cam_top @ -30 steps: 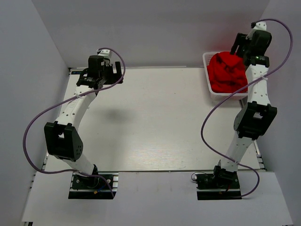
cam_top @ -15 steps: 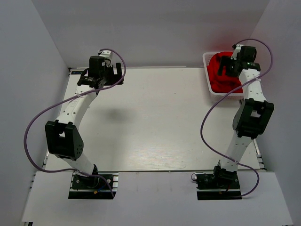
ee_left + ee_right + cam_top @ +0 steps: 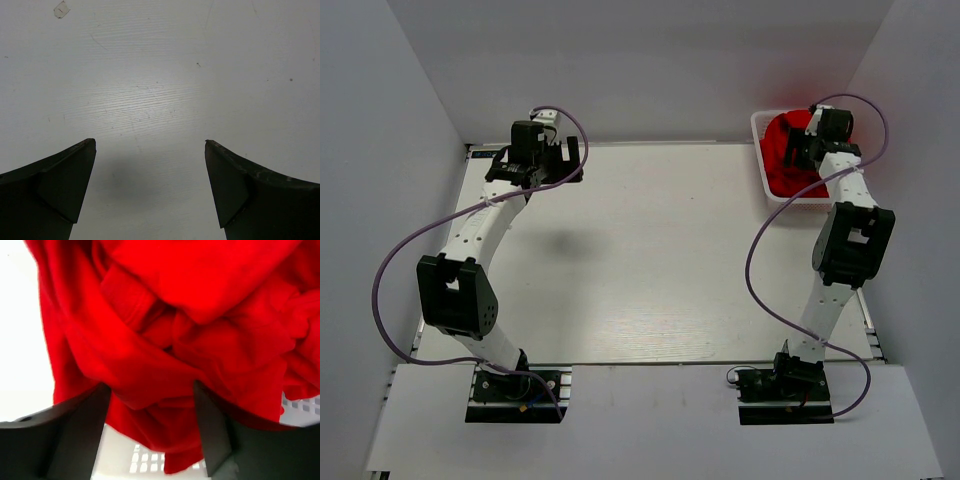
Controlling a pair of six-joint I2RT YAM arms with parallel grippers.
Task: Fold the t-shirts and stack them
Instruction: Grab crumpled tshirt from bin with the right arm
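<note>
Right end effector [image 3: 150, 387], spread, straddles crumpled bright red cloth t-shirts [image 3: 200, 280] in a white plastic mesh basket [image 3: 300, 412]. Left end effector [image 3: 150, 142] likewise spread; pale bench [image 3: 160, 60] beneath.

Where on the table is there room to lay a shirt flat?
The whole middle of the table is bare, between the left arm and the right arm. Under the left pincer, far left, it is bare too. The far right corner is crowded: the basket is heaped with shirts, and the right pincer reaches into them.
</note>
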